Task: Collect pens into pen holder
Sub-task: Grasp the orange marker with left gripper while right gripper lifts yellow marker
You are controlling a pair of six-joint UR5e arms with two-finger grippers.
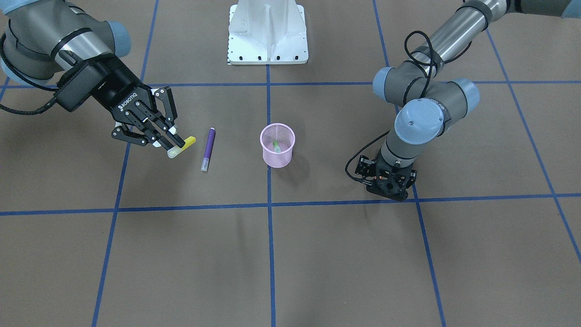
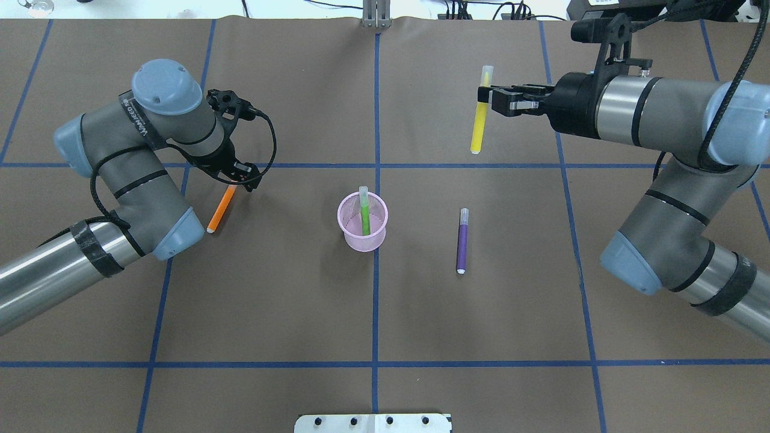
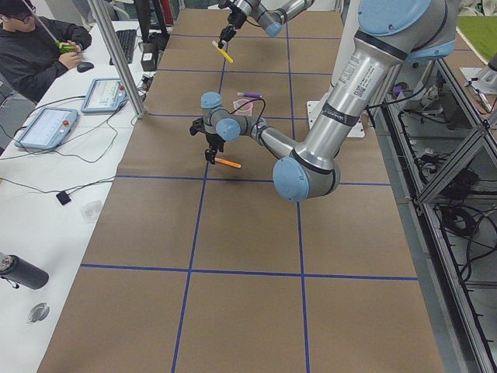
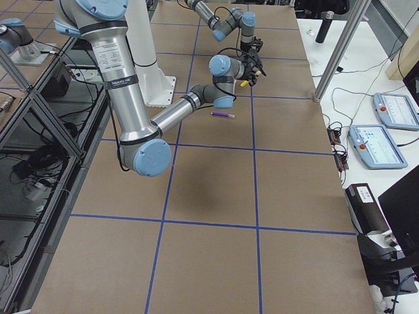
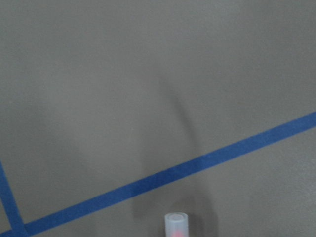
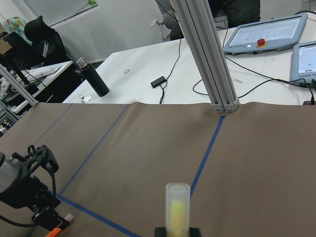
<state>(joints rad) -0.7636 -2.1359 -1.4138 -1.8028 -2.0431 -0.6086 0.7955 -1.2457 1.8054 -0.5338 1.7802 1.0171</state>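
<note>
The pink mesh pen holder stands mid-table with the green pen upright in it; it also shows in the front view. My right gripper is shut on the yellow pen and holds it above the table, right of the holder. The purple pen lies flat between them. My left gripper points down at the table over the cap end of the orange pen. That cap shows in the left wrist view. I cannot tell whether the left fingers are closed.
The white robot base plate sits at the table's robot side. Blue tape lines cross the brown table cover. An aluminium post and desks with tablets stand beyond the far edge.
</note>
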